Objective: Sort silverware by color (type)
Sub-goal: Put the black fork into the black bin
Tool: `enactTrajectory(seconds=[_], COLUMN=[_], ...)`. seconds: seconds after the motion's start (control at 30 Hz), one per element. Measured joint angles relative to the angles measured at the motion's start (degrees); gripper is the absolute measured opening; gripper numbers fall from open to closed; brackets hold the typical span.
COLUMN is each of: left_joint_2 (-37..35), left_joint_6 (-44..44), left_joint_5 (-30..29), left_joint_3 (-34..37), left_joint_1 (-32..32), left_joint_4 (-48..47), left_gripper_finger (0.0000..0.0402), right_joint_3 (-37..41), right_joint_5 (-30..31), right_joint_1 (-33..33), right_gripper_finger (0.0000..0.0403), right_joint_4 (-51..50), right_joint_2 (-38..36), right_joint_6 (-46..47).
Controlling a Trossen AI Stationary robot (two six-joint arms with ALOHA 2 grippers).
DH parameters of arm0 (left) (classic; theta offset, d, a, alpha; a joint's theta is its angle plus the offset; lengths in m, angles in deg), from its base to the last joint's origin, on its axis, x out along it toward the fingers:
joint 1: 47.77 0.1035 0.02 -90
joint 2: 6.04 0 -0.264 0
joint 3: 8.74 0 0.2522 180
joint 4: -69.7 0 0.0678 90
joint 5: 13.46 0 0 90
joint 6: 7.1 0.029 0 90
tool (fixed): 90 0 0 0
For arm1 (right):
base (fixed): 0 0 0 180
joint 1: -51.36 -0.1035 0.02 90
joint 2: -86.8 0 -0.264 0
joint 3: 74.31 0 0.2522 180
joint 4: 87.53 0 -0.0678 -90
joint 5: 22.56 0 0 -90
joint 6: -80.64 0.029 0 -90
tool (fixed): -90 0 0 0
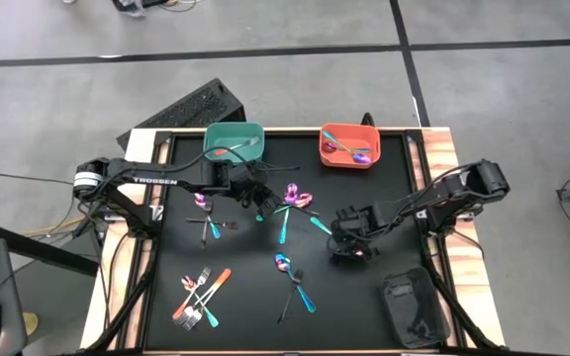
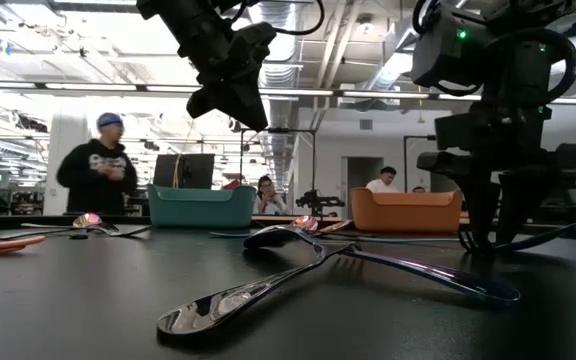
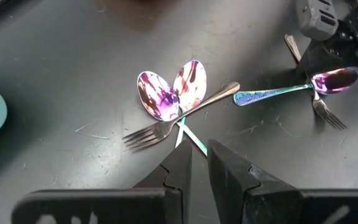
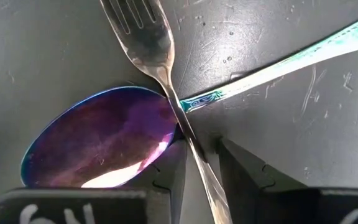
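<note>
My right gripper (image 1: 349, 245) is down at the black mat, right of centre. Its fingers stand narrowly open on either side of a silver fork's handle (image 4: 194, 155). The fork lies across a teal-handled spoon with a purple bowl (image 4: 98, 140). My left gripper (image 1: 260, 196) hangs shut and empty above the mat, in front of the teal bin (image 1: 234, 143); the low view shows it well above the table (image 2: 236, 95). Beyond its fingers lie two purple-bowled spoons (image 3: 169, 93) and a fork (image 3: 166, 127), crossed. The orange bin (image 1: 349, 146) holds spoons. My right gripper comes down from above with one finger (image 4: 169, 171) on each side of the fork's handle (image 4: 197, 165), just behind the spoon's bowl. A little gap shows beside the handle, and I cannot tell whether the fingers touch it. The fork lies on the spoon and the mat.
More silverware lies on the mat: a crossed group of three at the left (image 1: 211, 225), a heap near the front left (image 1: 201, 295), and a spoon and fork at front centre (image 1: 293, 279). A black case (image 1: 412, 309) sits at the front right. People stand in the room beyond (image 2: 103, 165).
</note>
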Motion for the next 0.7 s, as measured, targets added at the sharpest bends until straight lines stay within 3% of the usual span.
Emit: enactTrajectory(seconds=[0.13,0.3,0.47,0.7], left_joint_2=[0.00,0.00,0.00,0.00], left_joint_6=[0.00,0.00,0.00,0.22], left_joint_5=[0.00,-0.02,-0.09,-0.59], left_joint_3=[0.00,0.00,0.00,0.00], left_joint_1=[0.00,0.00,0.00,0.15], left_joint_4=[-0.04,-0.04,-0.04,-0.02], left_gripper_finger=[0.0039,0.0039,0.0039,0.0039], right_joint_3=[0.06,0.10,-2.10,-9.04], right_joint_5=[-0.45,-1.43,-3.11,-4.50], right_joint_1=[0.92,2.19,2.50,3.87], right_gripper_finger=[0.0089,0.0017,0.0013,0.0005], right_joint_4=[-0.11,-0.61,-5.83,-18.31], right_joint_2=[0.11,-0.20,0.05,-3.05], right_joint_6=[0.49,0.02,-0.44,6.06])
